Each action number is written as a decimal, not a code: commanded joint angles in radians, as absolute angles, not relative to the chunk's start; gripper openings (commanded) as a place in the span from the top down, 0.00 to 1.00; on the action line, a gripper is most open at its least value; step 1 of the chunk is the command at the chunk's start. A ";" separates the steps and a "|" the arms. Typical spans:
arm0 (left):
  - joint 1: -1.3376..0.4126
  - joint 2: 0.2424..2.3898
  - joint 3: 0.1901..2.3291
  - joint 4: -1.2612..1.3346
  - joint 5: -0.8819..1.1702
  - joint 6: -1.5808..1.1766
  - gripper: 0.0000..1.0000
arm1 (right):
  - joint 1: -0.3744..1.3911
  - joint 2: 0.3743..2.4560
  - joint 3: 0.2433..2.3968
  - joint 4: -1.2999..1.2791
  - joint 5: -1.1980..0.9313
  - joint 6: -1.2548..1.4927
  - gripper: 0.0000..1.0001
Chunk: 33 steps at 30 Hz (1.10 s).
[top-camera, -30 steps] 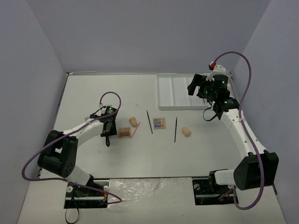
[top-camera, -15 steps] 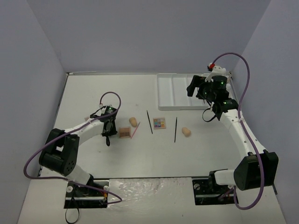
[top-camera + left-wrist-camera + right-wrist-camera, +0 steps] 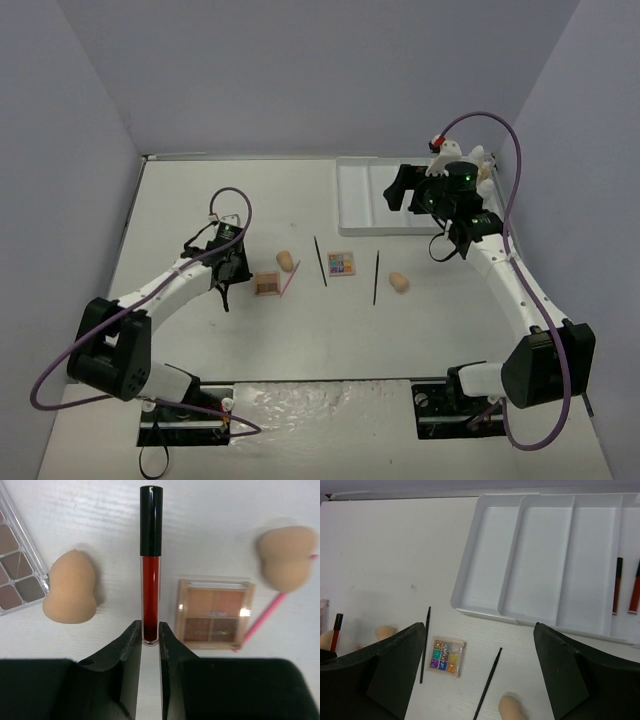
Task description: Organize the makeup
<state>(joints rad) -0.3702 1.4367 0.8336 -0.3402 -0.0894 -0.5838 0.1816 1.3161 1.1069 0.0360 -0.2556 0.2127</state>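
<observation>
My left gripper (image 3: 150, 630) is shut on the lower end of a red-black lipstick tube (image 3: 150, 565). Beside it lie a peach sponge (image 3: 70, 587), a peach-toned eyeshadow palette (image 3: 215, 612), a pink pencil (image 3: 272, 617) and a second sponge (image 3: 287, 557). From above, the left gripper (image 3: 226, 278) is left of that palette (image 3: 267, 284). My right gripper (image 3: 405, 190) hangs wide open and empty over the white tray (image 3: 365, 195). Below it are a colourful palette (image 3: 444, 656), two black pencils (image 3: 424, 644) (image 3: 488, 682) and a third sponge (image 3: 512, 709).
The tray's right compartment holds two lipstick tubes (image 3: 617, 585) (image 3: 635, 587). A grey-brown palette (image 3: 17, 570) lies at the left edge of the left wrist view. Grey walls close in the table on three sides.
</observation>
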 commanded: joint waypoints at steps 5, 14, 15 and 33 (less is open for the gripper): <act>-0.384 1.216 0.896 -0.030 0.171 -0.634 1.00 | 0.315 1.378 1.170 0.286 -0.498 0.391 0.14; -0.473 1.173 0.934 0.196 0.261 -0.692 1.00 | 0.491 1.497 1.246 0.444 -0.595 0.526 0.24; -0.482 1.173 0.939 0.202 0.262 -0.696 1.00 | 0.504 1.508 1.247 0.461 -0.596 0.538 0.25; -0.547 1.152 0.922 0.309 0.270 -0.767 1.00 | 0.600 1.602 1.262 0.516 -0.559 0.592 0.47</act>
